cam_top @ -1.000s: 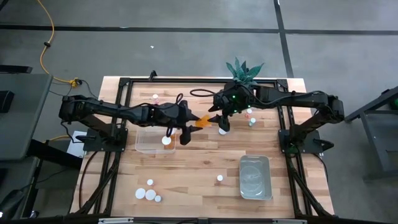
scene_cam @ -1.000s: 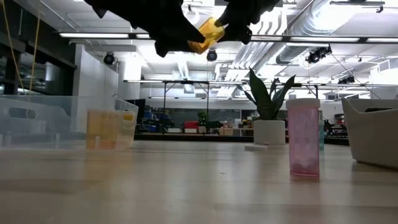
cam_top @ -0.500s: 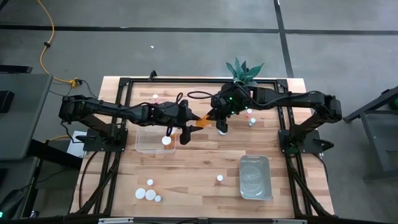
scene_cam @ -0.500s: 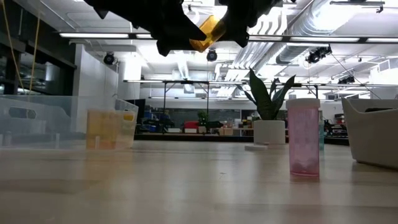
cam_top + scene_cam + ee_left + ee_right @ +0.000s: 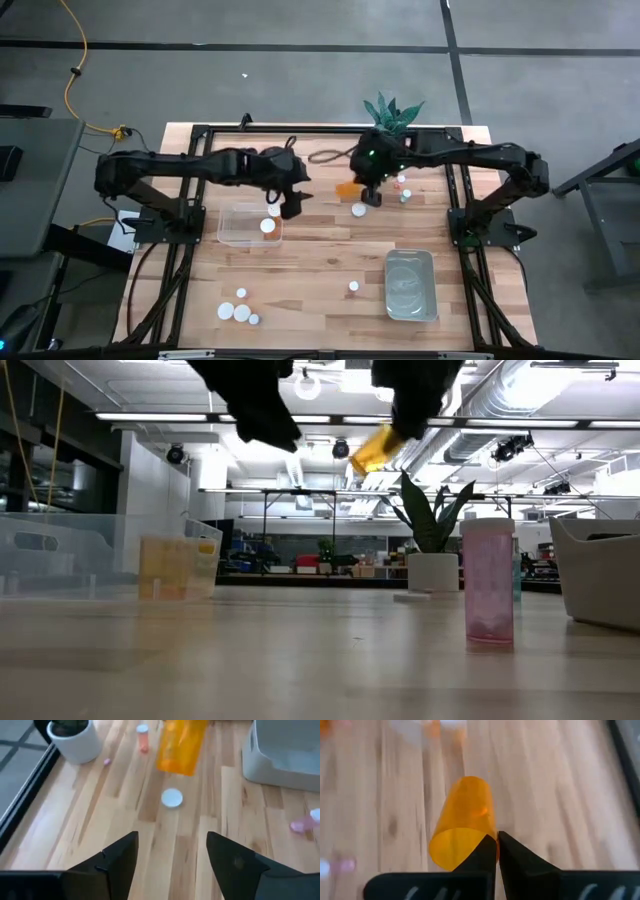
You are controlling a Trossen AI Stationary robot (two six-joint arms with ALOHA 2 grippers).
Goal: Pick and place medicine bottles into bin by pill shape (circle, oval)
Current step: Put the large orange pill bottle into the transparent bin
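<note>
An orange medicine bottle (image 5: 347,188) hangs in the air above the middle of the table, with no cap showing on it. My right gripper (image 5: 372,196) is shut on it; the low view shows the bottle (image 5: 378,448) tilted below the dark fingers. My left gripper (image 5: 293,206) stands open a little to the bottle's left, above the clear bin's far right corner, with nothing between its fingers (image 5: 125,852). A loose white cap (image 5: 172,798) lies on the wood under the bottle. My right gripper pinches the orange bottle at the rim of its near end (image 5: 489,836) between the two fingertips. The fingers slant downward from the table's right and far side. The bottle is lifted clear of the table and points away beyond the fingertips, tilted.
A clear bin (image 5: 248,226) with a white-capped bottle in it stands left of centre, and a grey bin (image 5: 410,285) at the near right. Capped bottles stand at the near left (image 5: 238,312), in the middle (image 5: 353,287) and by the potted plant (image 5: 392,112).
The orange bottle has passed from my left gripper to my right. My right gripper has taken hold of it and carried it slightly toward the table's right. My left gripper has let go and drawn back toward the table's left, tipping downward.
</note>
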